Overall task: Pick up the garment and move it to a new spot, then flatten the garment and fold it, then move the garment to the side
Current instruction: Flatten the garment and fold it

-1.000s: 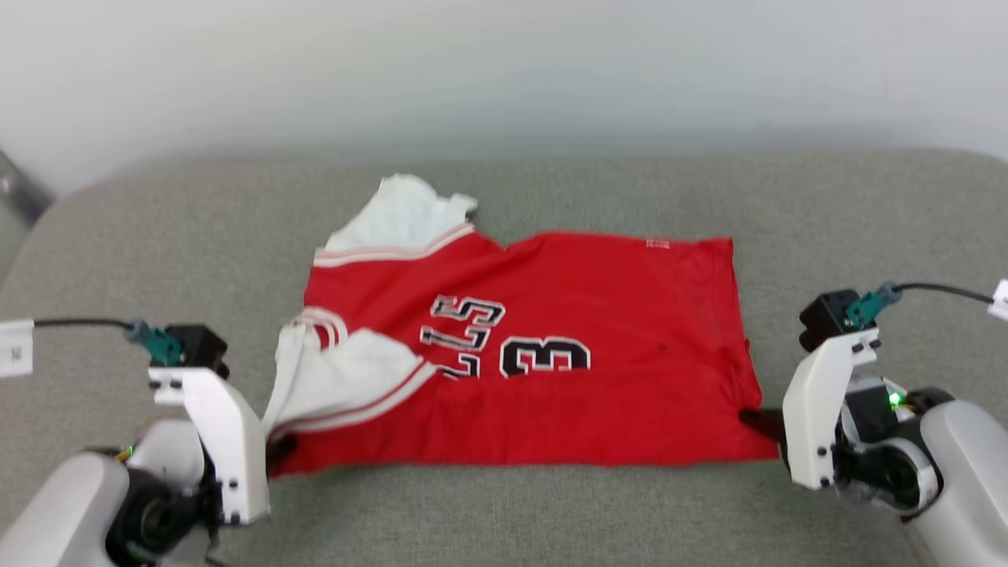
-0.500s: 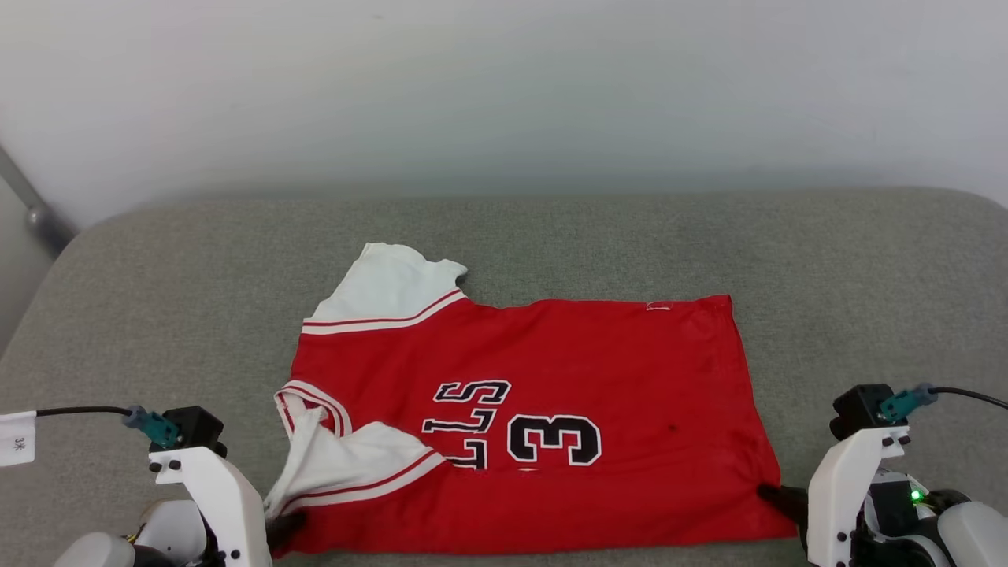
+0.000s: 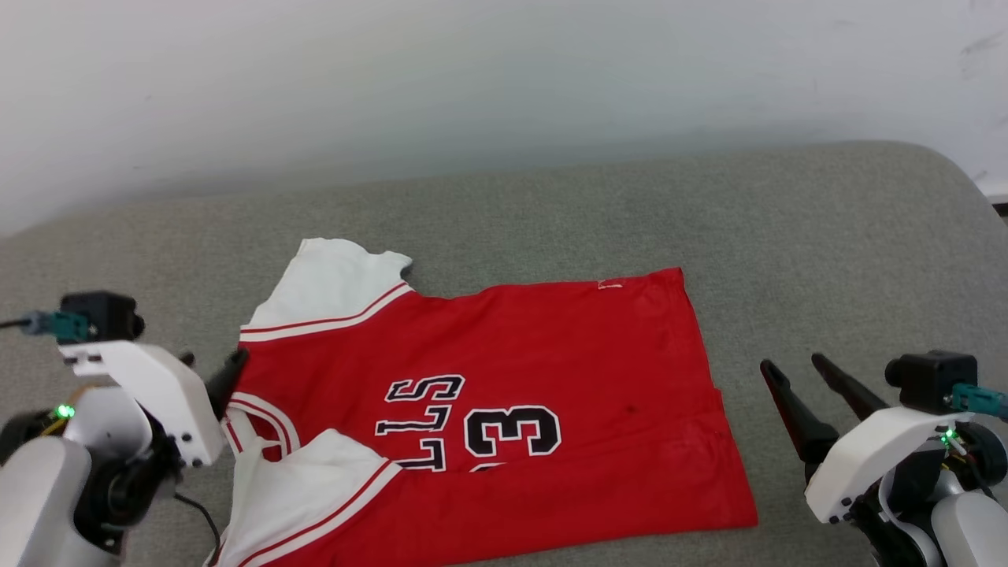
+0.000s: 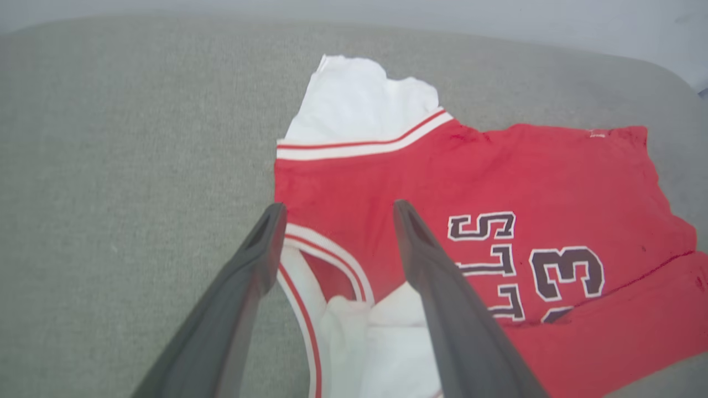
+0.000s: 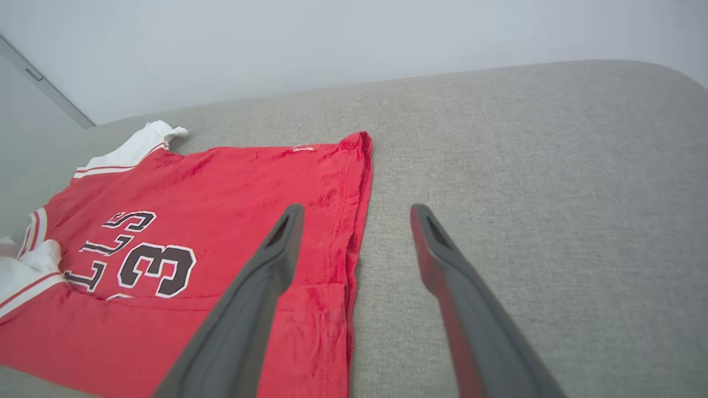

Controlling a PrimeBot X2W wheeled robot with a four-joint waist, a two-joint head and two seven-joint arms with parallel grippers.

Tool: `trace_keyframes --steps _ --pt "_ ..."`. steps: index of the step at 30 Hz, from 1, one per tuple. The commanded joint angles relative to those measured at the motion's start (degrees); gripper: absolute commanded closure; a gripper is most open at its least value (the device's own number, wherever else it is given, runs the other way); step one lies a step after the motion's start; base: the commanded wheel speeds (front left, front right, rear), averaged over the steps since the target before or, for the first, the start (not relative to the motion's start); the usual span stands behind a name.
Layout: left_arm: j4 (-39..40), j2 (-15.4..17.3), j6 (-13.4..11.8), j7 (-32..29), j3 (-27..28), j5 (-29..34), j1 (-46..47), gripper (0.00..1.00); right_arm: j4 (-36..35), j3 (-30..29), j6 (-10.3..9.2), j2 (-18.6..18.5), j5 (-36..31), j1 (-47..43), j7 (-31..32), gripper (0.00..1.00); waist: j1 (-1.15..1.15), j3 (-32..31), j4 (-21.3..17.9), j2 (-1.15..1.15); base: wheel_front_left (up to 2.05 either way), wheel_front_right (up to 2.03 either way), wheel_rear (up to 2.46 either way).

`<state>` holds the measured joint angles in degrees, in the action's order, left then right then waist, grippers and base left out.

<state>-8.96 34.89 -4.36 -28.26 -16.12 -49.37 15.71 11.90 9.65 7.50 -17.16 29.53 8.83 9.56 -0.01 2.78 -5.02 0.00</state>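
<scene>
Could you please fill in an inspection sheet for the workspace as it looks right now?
Surface: grey fabric cushion, nothing spilled on it.
Job's things: garment lies front up, its near edge folded over the bottom of the number; far sleeve spread out, near sleeve flopped onto the chest.
Clutter: nothing seen.
Grippers: left gripper open over the collar end, holding nothing; right gripper open beside the hem end, clear of the cloth.
Cables: left cable and right cable, each on a teal plug at its wrist, away from the garment.
Surroundings: pale wall behind the cushion.
</scene>
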Motion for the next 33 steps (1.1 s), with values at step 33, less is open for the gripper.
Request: trace_keyframes --steps 33 --pt "-10.7 13.0 -6.0 -33.8 -0.8 0.0 37.4 0.0 -12.7 -1.8 -0.02 9.2 -5.1 10.2 -5.6 0.0 0.01 31.2 -14.6 0.0 0.0 0.0 0.0"
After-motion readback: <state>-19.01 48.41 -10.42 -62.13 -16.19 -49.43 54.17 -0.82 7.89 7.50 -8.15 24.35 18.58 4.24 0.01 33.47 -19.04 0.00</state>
